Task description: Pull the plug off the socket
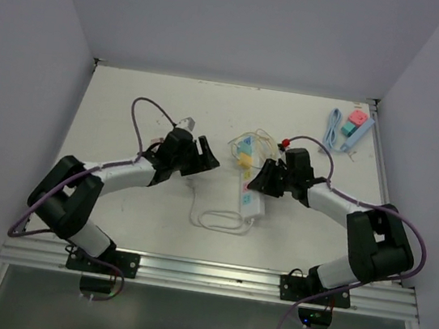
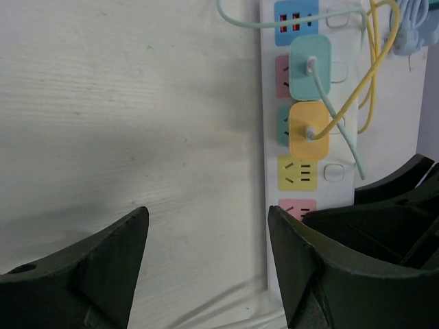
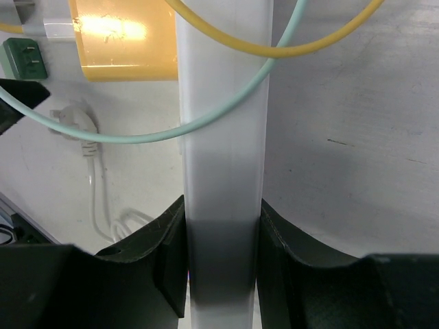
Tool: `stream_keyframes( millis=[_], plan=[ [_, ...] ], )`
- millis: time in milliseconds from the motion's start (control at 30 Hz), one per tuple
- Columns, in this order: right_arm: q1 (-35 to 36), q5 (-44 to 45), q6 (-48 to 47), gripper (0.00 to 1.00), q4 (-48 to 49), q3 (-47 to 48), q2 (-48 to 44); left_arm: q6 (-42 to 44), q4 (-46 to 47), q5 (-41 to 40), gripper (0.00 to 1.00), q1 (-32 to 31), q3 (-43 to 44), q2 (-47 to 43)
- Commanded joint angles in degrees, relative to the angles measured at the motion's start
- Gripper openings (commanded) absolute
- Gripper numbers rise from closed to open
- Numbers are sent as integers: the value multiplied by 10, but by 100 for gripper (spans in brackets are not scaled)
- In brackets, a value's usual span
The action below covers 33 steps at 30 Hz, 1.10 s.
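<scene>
A white power strip (image 1: pixel 253 195) lies mid-table. A teal plug (image 2: pixel 310 67) and a yellow plug (image 2: pixel 308 130) sit in its sockets, each with a cable of its own colour. My right gripper (image 1: pixel 267 179) is shut on the sides of the strip (image 3: pixel 223 137), as the right wrist view (image 3: pixel 223 212) shows; the yellow plug (image 3: pixel 123 41) is just ahead of it. My left gripper (image 1: pixel 202 153) is open and empty over bare table left of the strip; in the left wrist view (image 2: pixel 206 219) its right finger (image 2: pixel 302 253) is beside the strip's near end.
The strip's white cord (image 1: pixel 220 220) is coiled toward the near edge. Pink, teal and blue adapters (image 1: pixel 356 125) and a blue cable (image 1: pixel 335 125) lie at the back right. White walls enclose the table on three sides.
</scene>
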Motion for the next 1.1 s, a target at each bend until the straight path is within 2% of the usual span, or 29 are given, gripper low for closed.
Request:
stream_keyframes(
  millis=[0,300,667,867,1067],
  plan=[
    [10,0,-13,0,-42,-16,-2,-12,52,-2,73,-39,58,48],
    [27,5,-8,0,-45,-16,-11,-22,70,19,72,-89,139,140],
    [43,5,-5,0,-45,-25,-30,-37,52,-7,65,-92,191,204],
    [46,7,-7,0,-46,-39,-47,-37,46,-20,54,-88,197,202],
    [47,11,-3,0,-43,-49,-52,-41,56,-6,38,-87,178,195]
  ],
)
